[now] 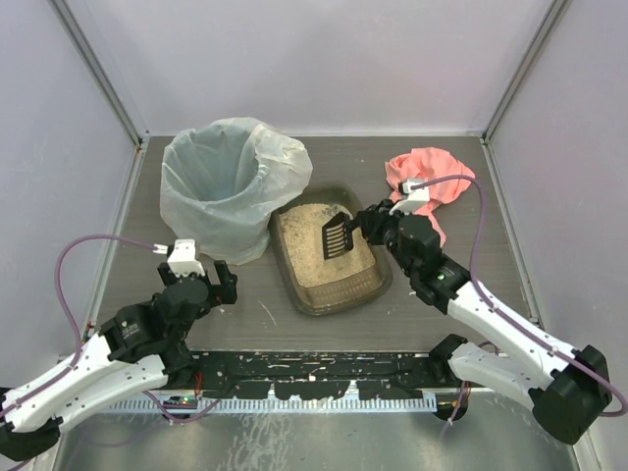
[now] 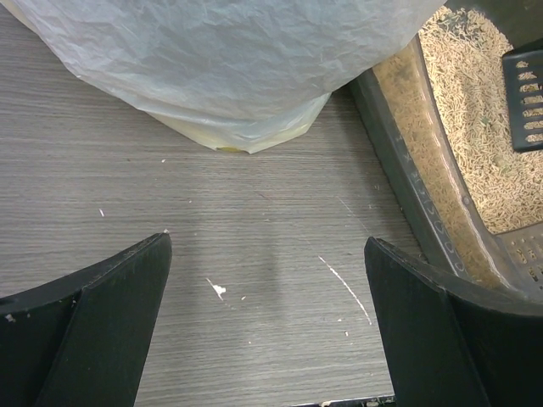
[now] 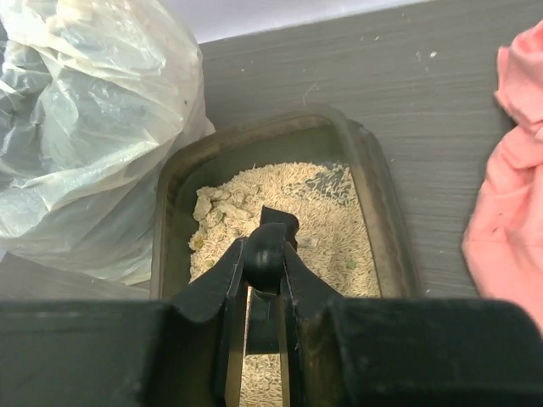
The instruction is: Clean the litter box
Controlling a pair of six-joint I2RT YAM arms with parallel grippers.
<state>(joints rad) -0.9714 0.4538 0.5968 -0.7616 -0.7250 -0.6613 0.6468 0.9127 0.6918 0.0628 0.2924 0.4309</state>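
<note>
The litter box (image 1: 343, 306) is a shallow dark tray of tan litter in the middle of the table; its wall (image 2: 416, 195) and rim (image 3: 383, 203) show in both wrist views. Pale clumps (image 3: 212, 203) lie in its far left corner. My right gripper (image 1: 365, 224) is shut on the handle of a black slotted scoop (image 1: 339, 235), whose head hangs over the litter. In the right wrist view the gripper (image 3: 265, 254) pinches the round handle end. My left gripper (image 1: 221, 285) stands open over bare table left of the box, nothing between its fingers (image 2: 110, 314).
A tall bin lined with a translucent white bag (image 1: 231, 182) stands just left of the box, its bag (image 2: 229, 68) close ahead of the left gripper. A pink cloth (image 1: 427, 182) lies at the back right. White walls enclose the table.
</note>
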